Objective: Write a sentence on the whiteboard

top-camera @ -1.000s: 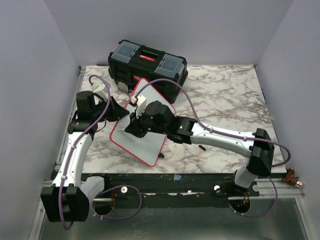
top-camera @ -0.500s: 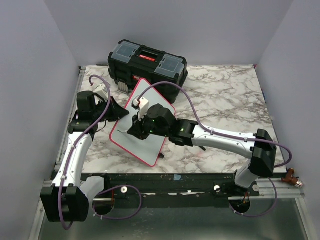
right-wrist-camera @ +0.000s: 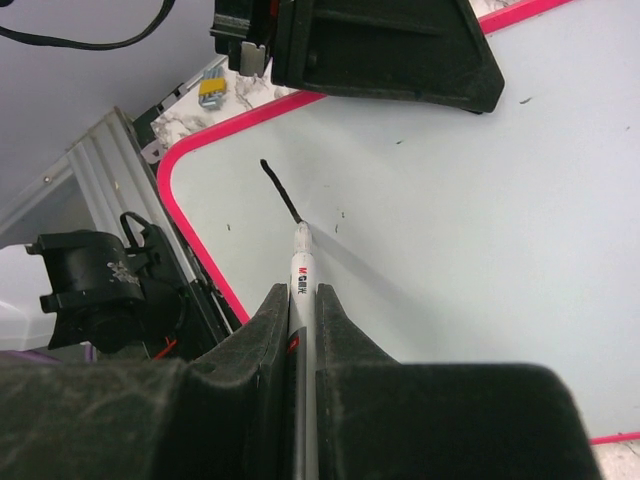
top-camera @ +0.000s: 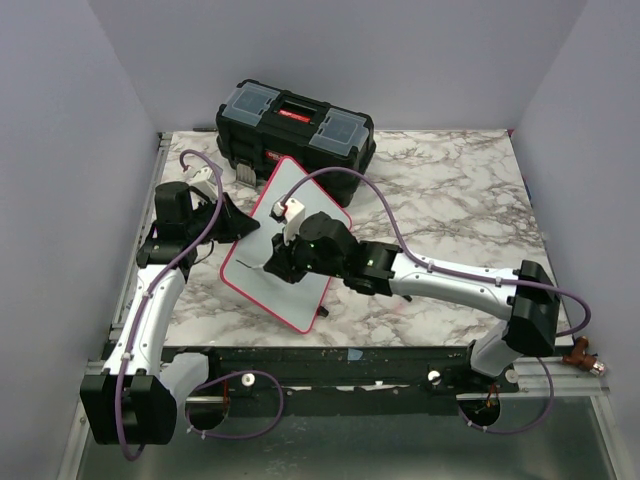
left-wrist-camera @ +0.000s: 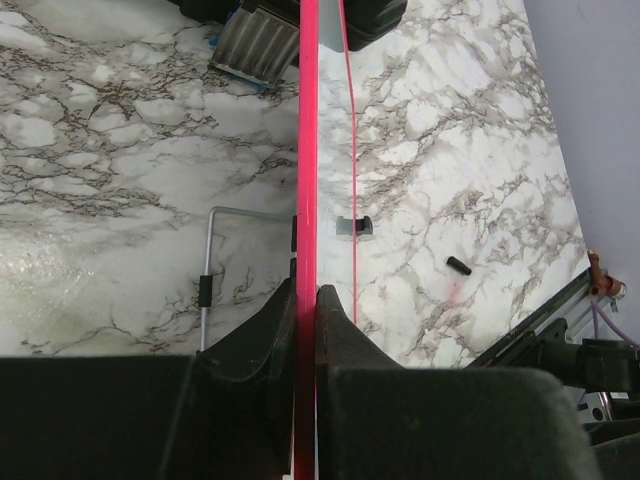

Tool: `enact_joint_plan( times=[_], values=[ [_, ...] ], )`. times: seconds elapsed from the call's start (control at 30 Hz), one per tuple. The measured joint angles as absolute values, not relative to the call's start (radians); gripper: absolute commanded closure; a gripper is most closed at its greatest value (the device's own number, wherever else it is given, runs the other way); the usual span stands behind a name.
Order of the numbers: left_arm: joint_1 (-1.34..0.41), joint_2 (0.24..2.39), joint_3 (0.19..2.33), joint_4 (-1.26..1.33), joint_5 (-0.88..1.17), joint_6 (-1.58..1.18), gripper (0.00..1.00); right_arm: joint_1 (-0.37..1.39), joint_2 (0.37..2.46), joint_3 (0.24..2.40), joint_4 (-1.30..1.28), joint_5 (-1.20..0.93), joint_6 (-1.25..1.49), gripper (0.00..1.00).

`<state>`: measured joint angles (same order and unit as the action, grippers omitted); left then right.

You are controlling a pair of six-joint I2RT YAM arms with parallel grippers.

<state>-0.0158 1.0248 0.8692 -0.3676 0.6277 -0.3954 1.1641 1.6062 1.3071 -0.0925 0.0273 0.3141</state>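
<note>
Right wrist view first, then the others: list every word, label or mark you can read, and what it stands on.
"M": red print on the white marker pen in the right claw; only this first letter reads, the rest is blurred.
On the pink-rimmed white whiteboard: one short black stroke, no letter yet.
On the black plastic toolbox: red lid label, too small to read.

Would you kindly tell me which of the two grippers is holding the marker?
The right gripper: it pinches the marker, whose tip is on the whiteboard. The left gripper clamps the whiteboard's pink rim instead.
</note>
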Motion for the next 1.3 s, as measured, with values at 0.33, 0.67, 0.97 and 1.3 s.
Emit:
enact_joint_plan(
  times=[0.33, 0.67, 0.97, 1.3],
  values=[
    [-0.022, 1.021, 0.869, -0.364, 0.623, -0.397, 1.00, 1.164, 1.555, 1.307, -0.167, 0.044, 0.313, 0.99],
    [-0.042, 1.025, 0.892, -0.379, 0.612, -0.398, 1.00, 1.164, 1.544, 1.347, -0.172, 0.044, 0.313, 0.99],
    [-0.044, 1.030, 0.893, -0.383, 0.606, -0.393, 1.00, 1.164, 1.595, 1.435, -0.165, 0.035, 0.311, 0.99],
    [-0.044, 1.029, 0.893, -0.383, 0.603, -0.391, 1.00, 1.164, 1.638, 1.448, -0.166, 0.028, 0.306, 0.99]
  ],
)
